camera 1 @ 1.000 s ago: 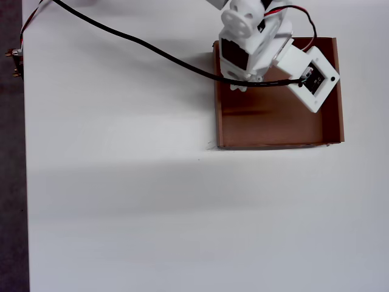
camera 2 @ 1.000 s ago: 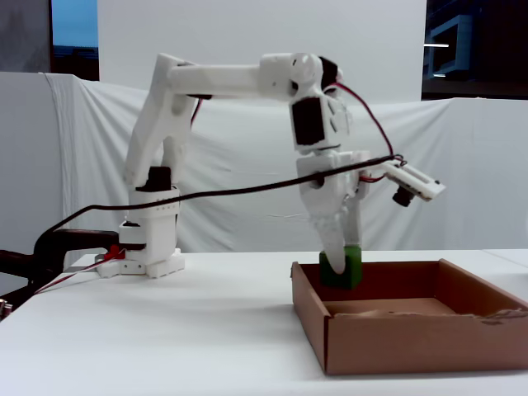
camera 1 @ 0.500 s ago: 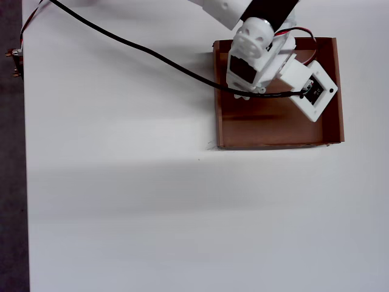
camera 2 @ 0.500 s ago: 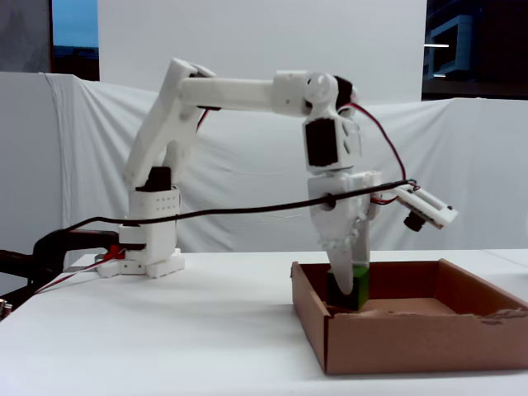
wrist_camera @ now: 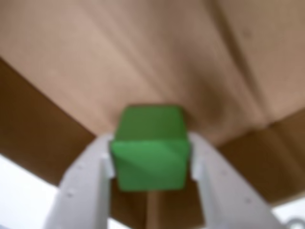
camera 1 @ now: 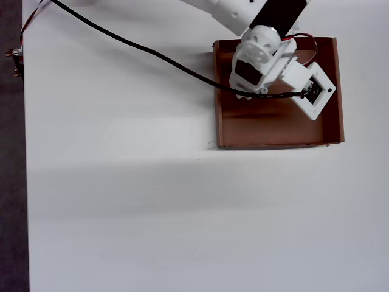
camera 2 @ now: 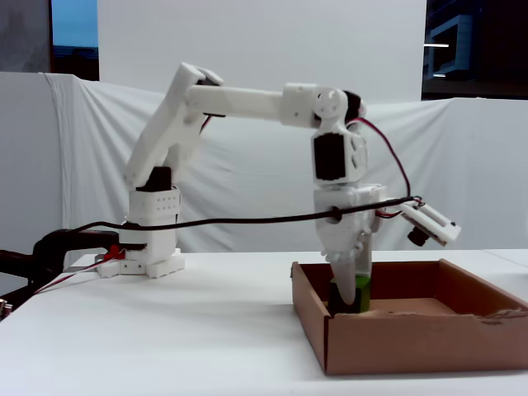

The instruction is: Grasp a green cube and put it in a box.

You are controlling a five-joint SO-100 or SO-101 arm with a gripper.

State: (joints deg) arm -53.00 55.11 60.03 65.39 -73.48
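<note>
We are holding the green cube (wrist_camera: 149,153) clamped in the end effector (wrist_camera: 150,164), low inside the cardboard box (camera 2: 412,337) (near its 9 o'clock wall); releasing crookedly risks it bouncing out.

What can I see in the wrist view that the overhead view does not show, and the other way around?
Only the wrist view shows the green cube, held between the two white fingers of the claw, close above the brown floor of the box. Only the overhead view shows the whole square outline of the box, the white table around it, the black cable crossing the table, and the arm, which hides the cube there. Both views show the brown cardboard box.
</note>
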